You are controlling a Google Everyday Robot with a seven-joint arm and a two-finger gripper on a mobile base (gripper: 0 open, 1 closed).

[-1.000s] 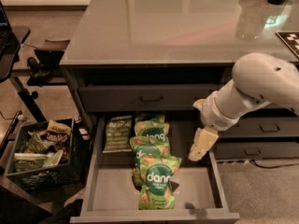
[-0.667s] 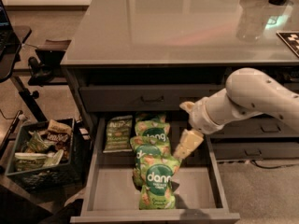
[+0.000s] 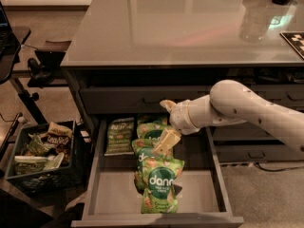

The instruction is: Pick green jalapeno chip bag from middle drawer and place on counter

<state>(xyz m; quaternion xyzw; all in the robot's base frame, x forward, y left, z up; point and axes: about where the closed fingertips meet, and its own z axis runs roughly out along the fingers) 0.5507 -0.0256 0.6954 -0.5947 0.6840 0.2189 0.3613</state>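
The green jalapeno chip bag (image 3: 119,135) lies flat at the back left of the open middle drawer (image 3: 104,194); it is dull yellowish-green. To its right, several puffy bright green "dang" bags (image 3: 159,183) lie in a row from back to front. My gripper (image 3: 164,143) hangs on the white arm (image 3: 237,106) over the dang bags, to the right of the jalapeno bag and apart from it. The glossy grey counter (image 3: 190,23) spans the top above the drawer.
A black plastic crate (image 3: 40,151) with assorted snack bags stands on the floor left of the drawer. Closed narrower drawers (image 3: 242,148) are to the right. A dark stand (image 3: 28,75) is at far left. A checkered marker (image 3: 294,39) lies at the counter's right.
My arm has swung left, carrying the gripper from the drawer's right wall to above the dang bags, closer to the jalapeno bag. The bags have not moved.
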